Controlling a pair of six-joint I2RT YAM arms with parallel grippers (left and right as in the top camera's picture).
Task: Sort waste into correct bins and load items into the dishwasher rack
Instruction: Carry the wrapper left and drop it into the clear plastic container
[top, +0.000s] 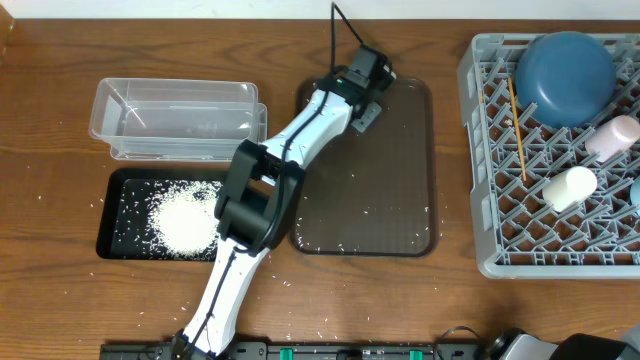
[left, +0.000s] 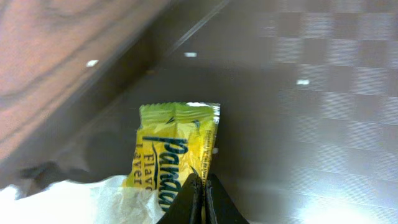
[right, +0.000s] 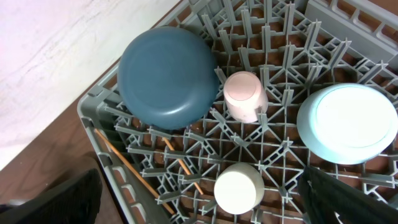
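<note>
One yellow wrapper (left: 177, 140) pinched in left claw (left: 202, 198).

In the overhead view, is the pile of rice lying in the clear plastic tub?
No, the rice pile lies in the black tray, which sits beside the clear tub.

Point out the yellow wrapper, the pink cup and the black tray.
yellow wrapper (left: 177, 140), left wrist view, printed front.
pink cup (right: 244, 93), right wrist view, top face.
black tray (top: 116, 239), overhead view, bare lower-left floor.
</note>
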